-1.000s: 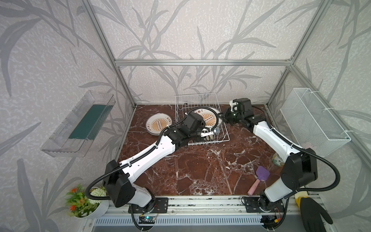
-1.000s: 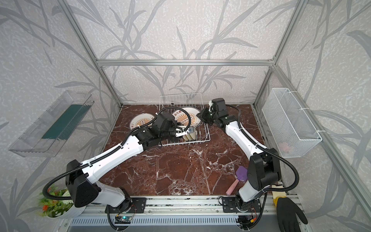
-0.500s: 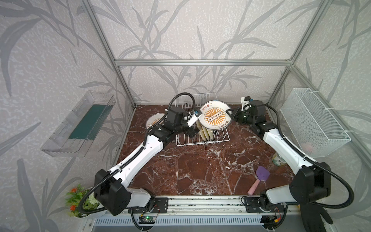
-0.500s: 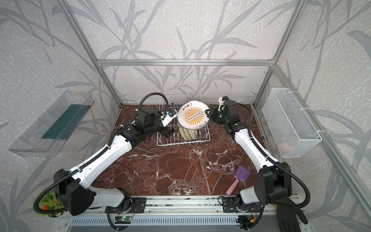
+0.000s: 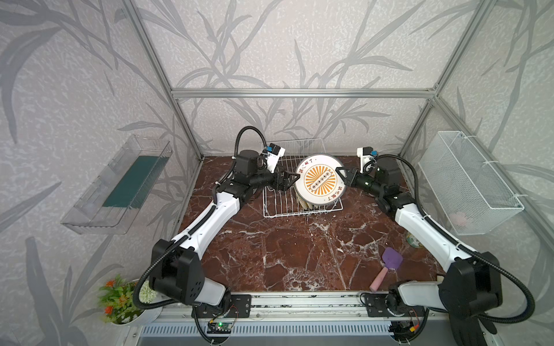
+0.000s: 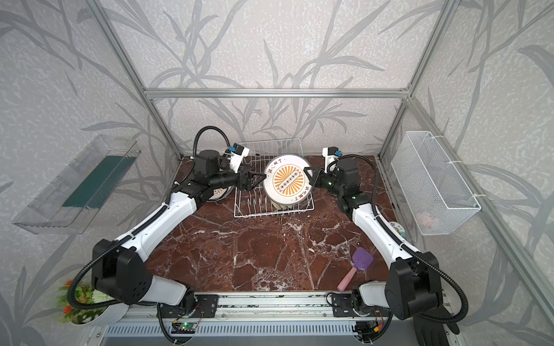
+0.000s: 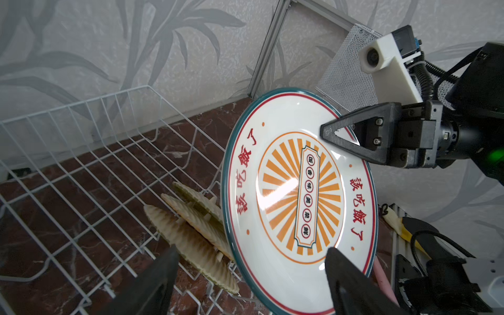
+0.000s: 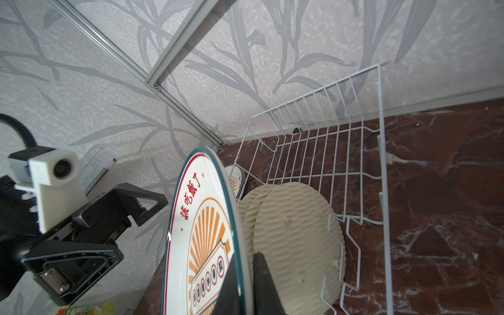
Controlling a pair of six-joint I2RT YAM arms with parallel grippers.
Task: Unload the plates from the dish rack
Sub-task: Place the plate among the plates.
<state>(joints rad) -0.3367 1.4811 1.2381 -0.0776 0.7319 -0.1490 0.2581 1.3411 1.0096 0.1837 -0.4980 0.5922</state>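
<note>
A white sunburst plate (image 5: 319, 181) (image 6: 286, 179) hangs on edge above the dish rack (image 5: 278, 206) (image 6: 248, 206), face toward the front. My right gripper (image 5: 340, 172) (image 8: 245, 261) is shut on its right rim. My left gripper (image 5: 292, 179) (image 7: 252, 251) is open at the plate's left rim, which runs between the spread fingers; contact is unclear. Three yellow woven plates (image 7: 191, 237) (image 8: 297, 245) stand in the rack under the held plate (image 7: 297, 191). Another sunburst plate (image 6: 217, 193) lies flat left of the rack, partly under my left arm.
A white mesh basket (image 5: 467, 182) hangs on the right wall and a clear tray with a green strip (image 5: 120, 185) on the left wall. A purple spatula (image 5: 388, 266) and a small printed dish (image 6: 397, 229) lie front right. A potted plant (image 5: 123, 299) stands front left.
My right gripper has lifted the sunburst plate out of the rack. My left gripper pulled back out of the rack, opened, and now sits at the plate's left rim.
</note>
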